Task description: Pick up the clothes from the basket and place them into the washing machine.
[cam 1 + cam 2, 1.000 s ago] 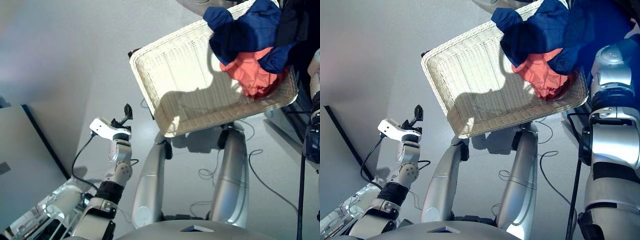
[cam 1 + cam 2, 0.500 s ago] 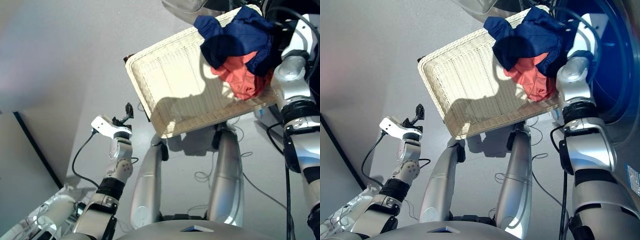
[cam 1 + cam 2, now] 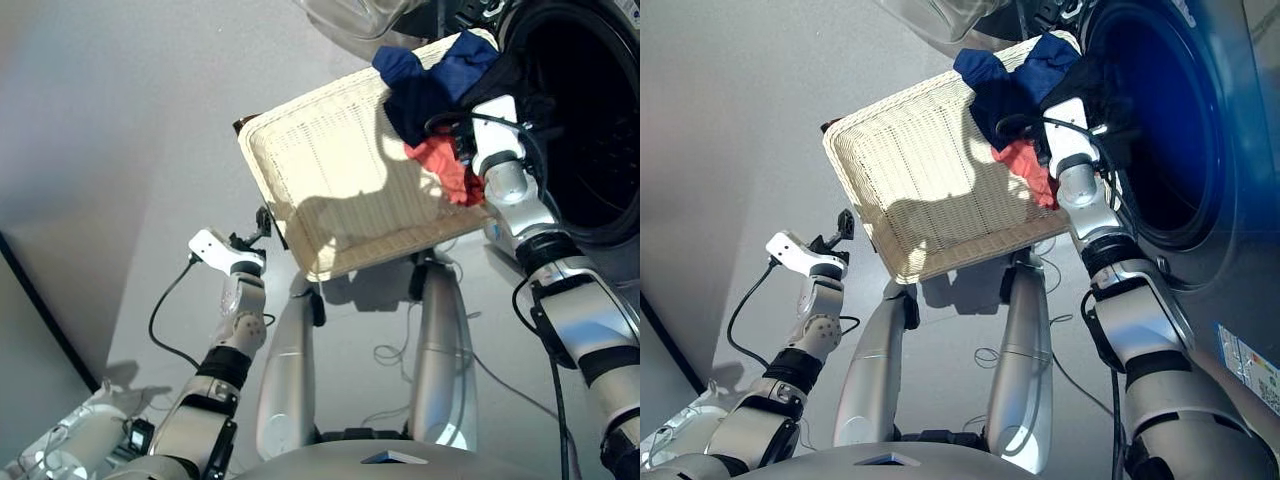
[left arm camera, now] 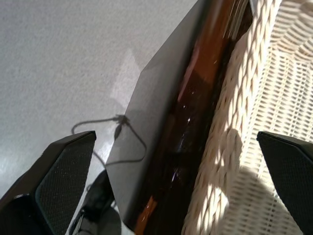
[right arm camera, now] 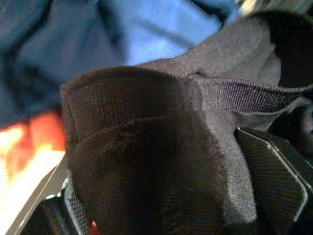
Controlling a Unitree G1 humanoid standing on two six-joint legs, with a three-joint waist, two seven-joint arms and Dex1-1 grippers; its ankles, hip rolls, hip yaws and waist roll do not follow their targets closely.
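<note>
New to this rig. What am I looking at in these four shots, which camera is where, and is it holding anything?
It is a two-armed humanoid robot standing at a front-loading washing machine.

The two wide pictures come from a stereo camera on its head, looking down over its arms. The two close-ups come from cameras on its wrists, looking along each tool's black fingers.

In front of it sits a cream wicker basket. Piled at the basket's end next to the drum hole are a navy garment and a coral red garment.

The right tool is in that pile with its fingers open around a black garment.

The left tool is open and empty, beside the basket's near corner.
</note>
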